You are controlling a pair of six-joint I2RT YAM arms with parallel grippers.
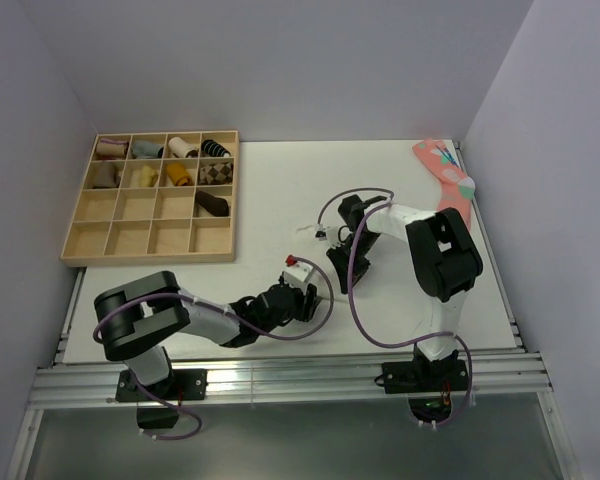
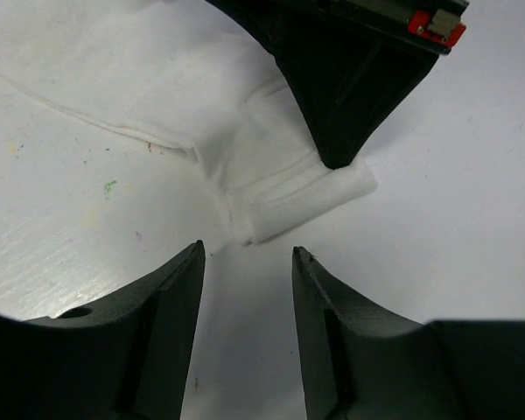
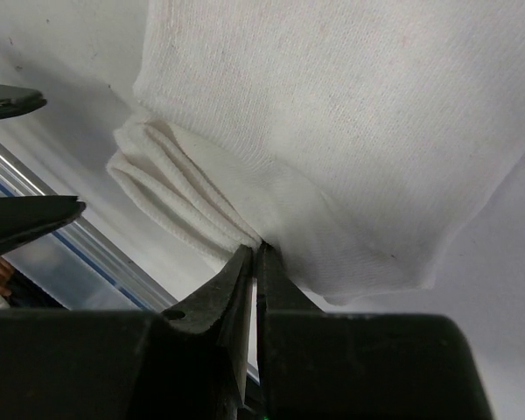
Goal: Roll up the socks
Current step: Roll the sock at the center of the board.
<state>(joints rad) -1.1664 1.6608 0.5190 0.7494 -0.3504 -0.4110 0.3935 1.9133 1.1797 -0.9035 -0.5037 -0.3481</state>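
On the table [image 1: 280, 190], toward the middle of its near edge, the white sock [image 3: 332, 114] lies with one end folded over. My right gripper [image 3: 255, 258] pinches that fold; my left gripper [image 2: 245, 262] hangs parted, just short. If the pinch slips, I expect the fold springs loose.

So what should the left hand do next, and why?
Probably ease the left hand forward and close on the rolled end of the white sock. Its fingers stand open just short of it, while the right hand pinches that fold shut.
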